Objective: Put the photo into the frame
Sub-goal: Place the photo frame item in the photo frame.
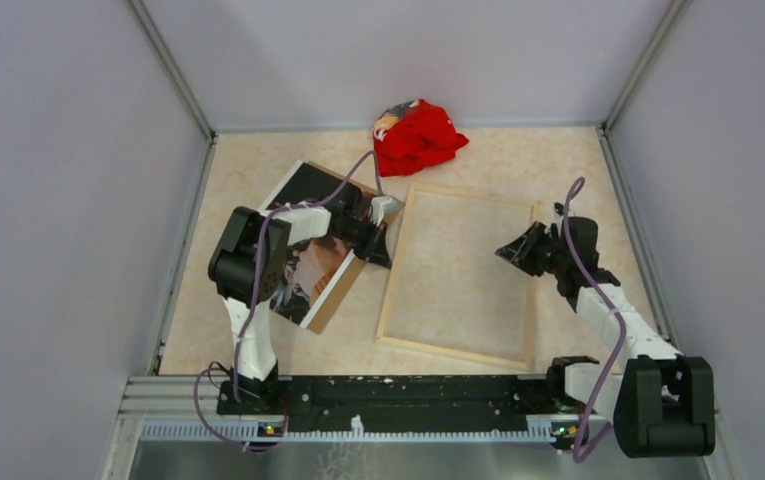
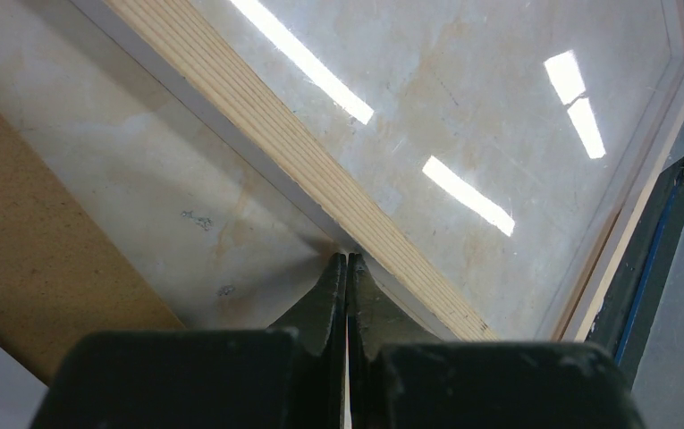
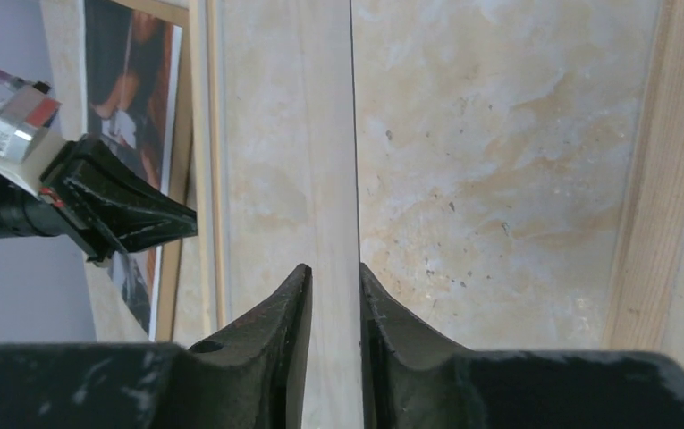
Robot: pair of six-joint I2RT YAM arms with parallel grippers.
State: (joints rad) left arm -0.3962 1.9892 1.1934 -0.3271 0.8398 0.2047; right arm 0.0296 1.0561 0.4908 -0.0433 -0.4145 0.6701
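Observation:
The frame [image 1: 456, 276] lies flat mid-table, pale wood edges up, with the tabletop showing through its clear pane. The photo [image 1: 310, 268], dark with orange and white patches, rests on a brown backing board [image 1: 336, 297] left of the frame, partly under my left arm. My left gripper [image 1: 390, 236] is shut and empty. Its tips [image 2: 347, 259] sit against the frame's left wood edge [image 2: 320, 170]. My right gripper [image 1: 510, 250] hovers over the right part of the pane. Its jaws [image 3: 333, 273] stand a narrow gap apart, and only the pale pane shows between them.
A crumpled red cloth [image 1: 418, 135] lies at the back, just beyond the frame's far edge. Grey walls close in the table on the left, right and back. The arms' black mounting rail [image 1: 388, 390] runs along the near edge.

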